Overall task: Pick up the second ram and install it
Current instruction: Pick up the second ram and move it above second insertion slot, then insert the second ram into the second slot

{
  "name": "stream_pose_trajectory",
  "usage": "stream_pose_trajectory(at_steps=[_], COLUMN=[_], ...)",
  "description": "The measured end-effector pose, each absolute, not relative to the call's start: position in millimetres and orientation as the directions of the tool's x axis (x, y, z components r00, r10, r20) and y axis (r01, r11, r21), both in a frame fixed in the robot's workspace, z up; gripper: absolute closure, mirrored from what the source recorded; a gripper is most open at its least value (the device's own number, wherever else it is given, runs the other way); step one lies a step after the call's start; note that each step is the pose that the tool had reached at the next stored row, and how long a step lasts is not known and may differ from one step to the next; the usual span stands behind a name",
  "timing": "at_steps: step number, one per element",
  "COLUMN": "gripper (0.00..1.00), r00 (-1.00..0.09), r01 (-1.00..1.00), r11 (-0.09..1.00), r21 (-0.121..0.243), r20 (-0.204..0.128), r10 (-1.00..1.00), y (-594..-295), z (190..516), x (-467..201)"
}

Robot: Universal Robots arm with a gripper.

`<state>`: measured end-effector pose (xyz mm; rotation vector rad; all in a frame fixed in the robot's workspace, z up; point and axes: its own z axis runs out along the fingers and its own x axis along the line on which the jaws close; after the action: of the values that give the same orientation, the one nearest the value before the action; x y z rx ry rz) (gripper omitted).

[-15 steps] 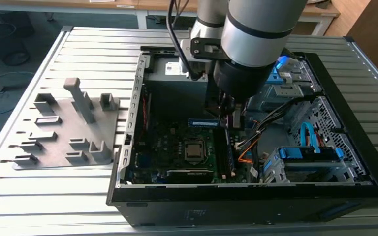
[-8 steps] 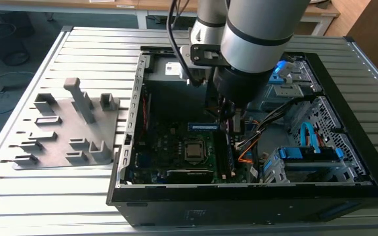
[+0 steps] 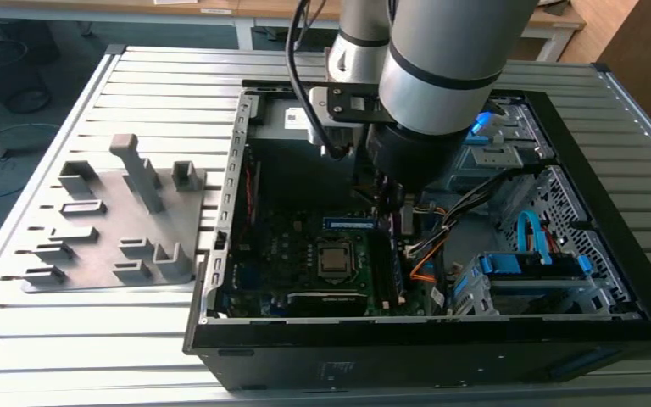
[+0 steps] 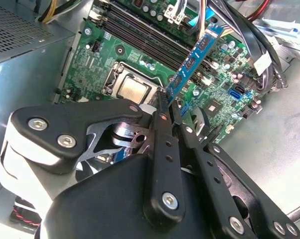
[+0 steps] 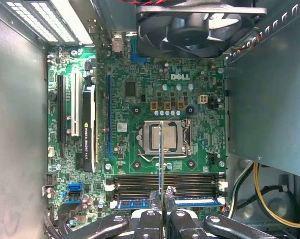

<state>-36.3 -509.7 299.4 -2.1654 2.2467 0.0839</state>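
Over the green motherboard inside the black computer case, the black gripper's jaws pinch the thin, blue second ram.

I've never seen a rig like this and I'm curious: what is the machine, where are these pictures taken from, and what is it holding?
A robot arm reaches into an open computer case lying on a slatted table. The exterior view looks on from off the arm; both wrist views ride on the arm and look past its gripper at the green motherboard. The gripper is shut on the second ram, a thin memory stick, held over the board. Beside the case, on the exterior view's left, lies a grey holder tray.
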Motion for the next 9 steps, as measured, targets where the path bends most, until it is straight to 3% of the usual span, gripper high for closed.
stream_pose_trajectory(at_steps=[9], gripper=[0.86], r00=[-0.037], r01=[-0.999], r11=[0.036], r21=[0.025], r20=[-0.051], r10=[-0.998], y=[-509.8], z=[299.4], x=[-36.3])
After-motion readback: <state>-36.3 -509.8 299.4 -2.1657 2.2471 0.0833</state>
